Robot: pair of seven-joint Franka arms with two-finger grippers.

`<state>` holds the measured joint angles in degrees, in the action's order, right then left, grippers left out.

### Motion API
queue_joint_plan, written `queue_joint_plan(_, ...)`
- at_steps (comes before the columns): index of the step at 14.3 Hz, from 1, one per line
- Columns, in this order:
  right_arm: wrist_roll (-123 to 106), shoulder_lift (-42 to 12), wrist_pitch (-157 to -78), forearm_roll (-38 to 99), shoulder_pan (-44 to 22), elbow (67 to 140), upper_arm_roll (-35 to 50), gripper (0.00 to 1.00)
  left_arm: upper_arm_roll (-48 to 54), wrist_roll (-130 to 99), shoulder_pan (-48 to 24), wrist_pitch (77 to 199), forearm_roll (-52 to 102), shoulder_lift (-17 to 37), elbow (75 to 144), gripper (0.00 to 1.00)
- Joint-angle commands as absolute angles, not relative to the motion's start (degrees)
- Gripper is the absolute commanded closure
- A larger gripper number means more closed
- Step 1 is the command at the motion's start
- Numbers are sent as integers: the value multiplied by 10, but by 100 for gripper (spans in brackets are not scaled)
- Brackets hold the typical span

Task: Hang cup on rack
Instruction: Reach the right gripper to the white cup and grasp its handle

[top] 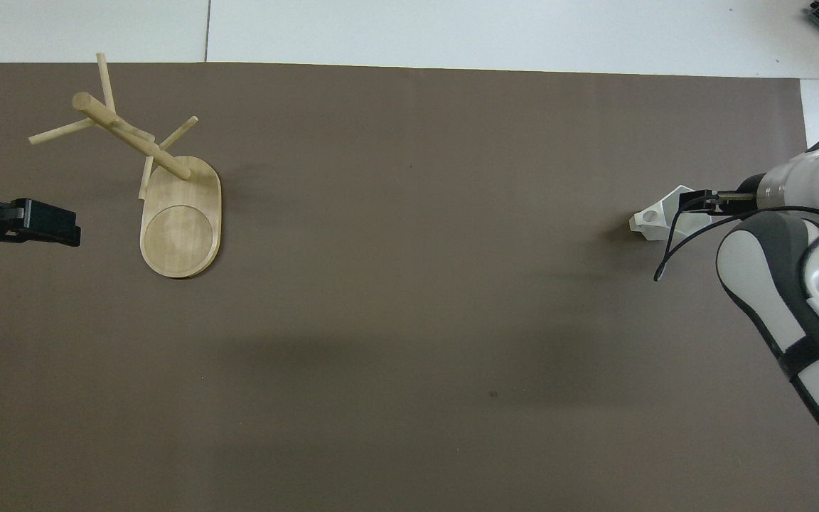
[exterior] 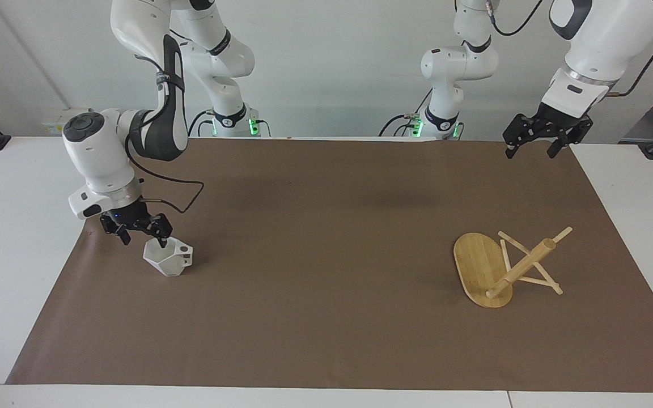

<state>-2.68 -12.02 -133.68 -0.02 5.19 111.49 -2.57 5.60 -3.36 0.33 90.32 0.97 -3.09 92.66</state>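
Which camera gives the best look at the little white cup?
The facing view: the cup shows whole there, with its angular rim and pierced handle, and the right gripper sits above its rim, jaws open. In the overhead view the right arm covers part of the cup's rim.

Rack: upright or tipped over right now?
Upright. The rack stands on the mat, its base flat and its post pointing up.

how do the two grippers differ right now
The right gripper is low at the cup, its fingers still above the rim; the left gripper waits high over the mat's edge, well above the rack. Both are open and hold nothing.
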Motion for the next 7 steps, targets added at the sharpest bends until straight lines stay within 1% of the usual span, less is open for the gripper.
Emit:
queue_joint_plan(1, -22, -118, -1360, -4, 54, 1131, -23, 0, 59, -38, 7, 901, 0, -47, 942, 0)
queue_joint_plan(7, -68, -115, -1359, -5, 61, 1139, -24, 0, 59, -38, 7, 900, 0, -47, 942, 0)
